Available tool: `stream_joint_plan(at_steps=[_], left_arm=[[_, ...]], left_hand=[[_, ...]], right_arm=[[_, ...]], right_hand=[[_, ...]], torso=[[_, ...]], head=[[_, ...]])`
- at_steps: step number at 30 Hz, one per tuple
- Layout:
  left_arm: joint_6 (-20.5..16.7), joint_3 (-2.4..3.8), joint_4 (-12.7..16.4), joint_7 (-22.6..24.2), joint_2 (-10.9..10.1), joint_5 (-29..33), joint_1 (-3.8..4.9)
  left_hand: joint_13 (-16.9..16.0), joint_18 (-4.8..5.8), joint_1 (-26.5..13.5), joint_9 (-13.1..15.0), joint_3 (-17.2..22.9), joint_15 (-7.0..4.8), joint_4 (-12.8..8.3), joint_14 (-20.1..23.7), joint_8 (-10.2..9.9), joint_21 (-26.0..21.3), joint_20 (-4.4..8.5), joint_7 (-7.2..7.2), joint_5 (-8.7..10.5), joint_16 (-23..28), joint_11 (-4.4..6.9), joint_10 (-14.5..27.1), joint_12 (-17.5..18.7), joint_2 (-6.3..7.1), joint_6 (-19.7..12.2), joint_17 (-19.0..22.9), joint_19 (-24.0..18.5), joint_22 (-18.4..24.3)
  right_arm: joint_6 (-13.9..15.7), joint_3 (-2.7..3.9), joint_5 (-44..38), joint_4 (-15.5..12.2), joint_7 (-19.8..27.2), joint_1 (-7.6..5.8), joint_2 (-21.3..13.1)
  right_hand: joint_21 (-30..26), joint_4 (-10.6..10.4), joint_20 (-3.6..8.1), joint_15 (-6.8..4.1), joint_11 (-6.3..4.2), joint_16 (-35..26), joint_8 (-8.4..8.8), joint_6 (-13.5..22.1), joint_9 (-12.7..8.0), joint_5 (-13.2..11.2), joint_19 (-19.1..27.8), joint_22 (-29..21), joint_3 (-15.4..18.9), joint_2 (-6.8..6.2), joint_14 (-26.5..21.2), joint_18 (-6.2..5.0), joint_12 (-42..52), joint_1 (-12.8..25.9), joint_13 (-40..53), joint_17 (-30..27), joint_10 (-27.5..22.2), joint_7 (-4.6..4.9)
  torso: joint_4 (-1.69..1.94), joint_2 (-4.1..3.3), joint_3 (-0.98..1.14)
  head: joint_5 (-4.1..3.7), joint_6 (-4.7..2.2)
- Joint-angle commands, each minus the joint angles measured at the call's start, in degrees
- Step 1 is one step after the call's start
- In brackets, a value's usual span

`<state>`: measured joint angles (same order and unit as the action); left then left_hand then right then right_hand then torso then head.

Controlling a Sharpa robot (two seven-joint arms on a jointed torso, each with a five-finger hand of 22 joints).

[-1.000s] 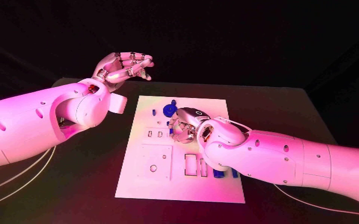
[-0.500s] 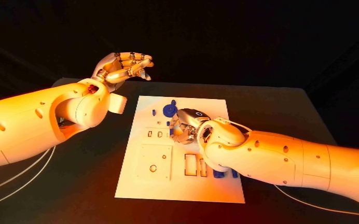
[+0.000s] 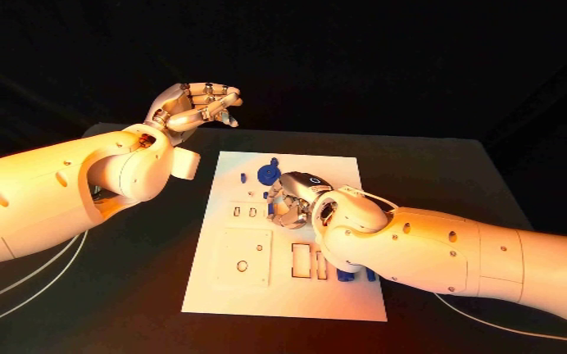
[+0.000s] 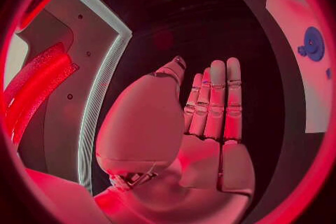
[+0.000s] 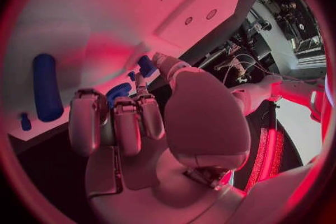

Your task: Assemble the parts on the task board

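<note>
Right hand (image 3: 293,200) above the task board (image 3: 224,288), fingers curled; right wrist view shows fingertips (image 5: 148,66) close to a small blue part (image 5: 145,65), near the middle of the board. Long blue cylinder (image 5: 46,87) lies apart on the board. Left hand (image 3: 195,106) raised off the bench (image 3: 118,305), beyond the board's far left corner, fingers loosely curled, holding nothing. Blue gear-like part (image 3: 267,175) at the board's far end.
</note>
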<state>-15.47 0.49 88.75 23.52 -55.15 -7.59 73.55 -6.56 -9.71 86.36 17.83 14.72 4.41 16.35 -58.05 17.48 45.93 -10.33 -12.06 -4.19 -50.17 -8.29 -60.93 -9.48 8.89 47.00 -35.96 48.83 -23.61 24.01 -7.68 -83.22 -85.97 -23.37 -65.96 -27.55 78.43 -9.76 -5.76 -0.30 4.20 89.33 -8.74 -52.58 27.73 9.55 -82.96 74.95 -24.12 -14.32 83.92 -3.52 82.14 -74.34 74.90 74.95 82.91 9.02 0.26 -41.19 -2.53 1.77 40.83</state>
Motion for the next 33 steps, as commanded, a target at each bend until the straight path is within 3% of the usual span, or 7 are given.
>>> stream_joint_plan(at_steps=[1,7,10,16,22,24,33], left_arm=[[0.92,0.01,-0.02,0.20,0.12,0.23,0.02],[1.81,-0.12,-0.28,-1.79,0.18,-0.93,-0.01],[1.84,-0.18,-0.44,-4.49,0.26,-3.43,-0.04],[2.60,-0.27,-0.74,-12.90,0.53,-10.21,-0.08],[8.81,-0.29,-1.16,-25.54,1.25,-21.62,-0.08],[11.95,-0.30,-1.21,-30.39,1.59,-26.10,-0.07],[22.98,-0.29,-2.30,-43.82,4.64,-37.98,0.02]], left_hand=[[-0.10,-0.72,-0.09,0.13,-0.22,0.11,-0.01,0.37,-0.11,0.20,-0.07,0.05,0.14,-0.19,-0.05,0.40,-0.21,-0.27,-0.35,0.09,-0.38,-0.10],[-0.86,-0.79,-0.66,0.36,-0.76,-0.20,0.09,-0.79,-0.20,1.26,0.09,0.37,0.18,-1.90,0.33,-0.45,-1.41,-0.18,-0.74,-0.49,0.06,-0.59],[-4.80,-0.78,-3.68,1.30,-2.89,-0.97,0.07,-3.18,0.46,4.25,0.76,1.06,0.10,-7.19,1.25,-1.25,-7.34,-0.83,-1.44,-2.87,1.31,-2.10],[-22.11,-0.82,-5.59,5.28,-6.37,-2.18,0.34,-14.62,6.90,12.76,2.20,1.89,-0.31,-23.36,2.39,5.48,-32.06,-2.92,-1.63,-20.37,2.90,-6.88],[-30.50,0.83,-8.04,8.71,-7.01,-3.83,0.43,-22.02,13.39,21.73,3.48,3.70,-0.53,-30.08,4.16,5.41,-45.98,-4.80,-0.01,-31.08,10.51,-18.67],[-38.08,1.37,-10.31,10.26,-7.36,-4.47,0.51,-23.63,15.70,23.98,4.04,4.51,-0.46,-31.30,4.87,1.07,-52.50,-5.50,0.47,-33.46,12.72,-22.03],[-47.56,2.49,-14.39,15.20,-9.12,-5.90,0.54,-26.39,21.01,27.81,5.31,6.24,-0.30,-33.51,6.45,-5.19,-59.85,-6.49,1.19,-38.38,17.22,-28.57]], right_arm=[[1.58,-0.01,-0.79,-0.23,0.72,0.05,-0.10],[3.81,0.00,-1.09,-0.95,1.31,0.07,-0.86],[5.85,0.02,-1.05,-2.29,2.51,0.07,-2.17],[8.90,0.46,4.10,-5.44,12.70,-0.48,-6.48],[7.78,1.01,18.08,-7.82,24.24,-2.67,-12.62],[6.06,1.12,24.70,-8.35,27.18,-3.75,-14.96],[0.53,1.28,44.64,-6.85,33.28,-7.22,-21.37]], right_hand=[[-0.42,-0.89,-0.39,0.50,0.08,-0.28,0.58,0.91,-0.14,-2.45,0.02,6.33,2.38,0.18,5.38,0.48,-0.46,0.39,5.42,11.97,-0.63,0.08],[-1.35,-6.99,-1.08,1.25,1.01,-0.43,2.67,3.62,-1.09,-6.13,0.18,6.12,18.48,2.81,5.28,0.35,-1.20,-5.00,4.55,11.59,-1.56,1.01],[-1.65,-7.12,-1.25,1.42,1.21,-0.48,3.15,4.19,-1.56,-5.91,0.26,6.05,21.47,2.98,5.25,0.30,-1.40,-5.60,4.29,11.46,-1.80,1.27],[-3.27,-7.09,-1.54,1.75,1.61,-0.85,3.89,5.33,-2.17,-4.17,1.08,5.12,22.02,3.84,4.98,-0.04,-1.70,-7.51,3.93,10.41,-2.16,1.71],[-7.70,-6.74,-1.33,1.37,1.18,-2.20,2.55,3.56,-2.03,0.49,3.35,2.48,19.99,5.90,4.10,-0.99,-2.98,-10.58,2.54,7.13,-3.64,1.19],[-9.50,-6.62,-1.15,1.18,0.95,-2.97,1.98,3.13,-1.91,1.91,4.26,1.38,19.51,6.15,3.63,-1.35,-3.85,-11.14,1.59,5.37,-4.53,1.01],[-9.93,-6.79,-0.74,0.75,0.48,-2.97,-0.10,1.91,-1.35,4.28,4.22,1.31,19.50,6.35,3.81,-1.35,-3.60,-9.79,1.80,5.71,-4.30,0.48]], torso=[[-0.02,-0.02,0.00],[0.01,0.02,0.03],[0.00,0.10,0.06],[-0.22,0.55,0.04],[-0.39,1.08,0.01],[-0.49,1.16,0.03],[-0.61,1.73,0.19]], head=[[0.02,-0.04],[0.02,0.08],[0.03,0.05],[0.22,-0.01],[0.45,0.28],[0.56,0.38],[0.84,0.96]])
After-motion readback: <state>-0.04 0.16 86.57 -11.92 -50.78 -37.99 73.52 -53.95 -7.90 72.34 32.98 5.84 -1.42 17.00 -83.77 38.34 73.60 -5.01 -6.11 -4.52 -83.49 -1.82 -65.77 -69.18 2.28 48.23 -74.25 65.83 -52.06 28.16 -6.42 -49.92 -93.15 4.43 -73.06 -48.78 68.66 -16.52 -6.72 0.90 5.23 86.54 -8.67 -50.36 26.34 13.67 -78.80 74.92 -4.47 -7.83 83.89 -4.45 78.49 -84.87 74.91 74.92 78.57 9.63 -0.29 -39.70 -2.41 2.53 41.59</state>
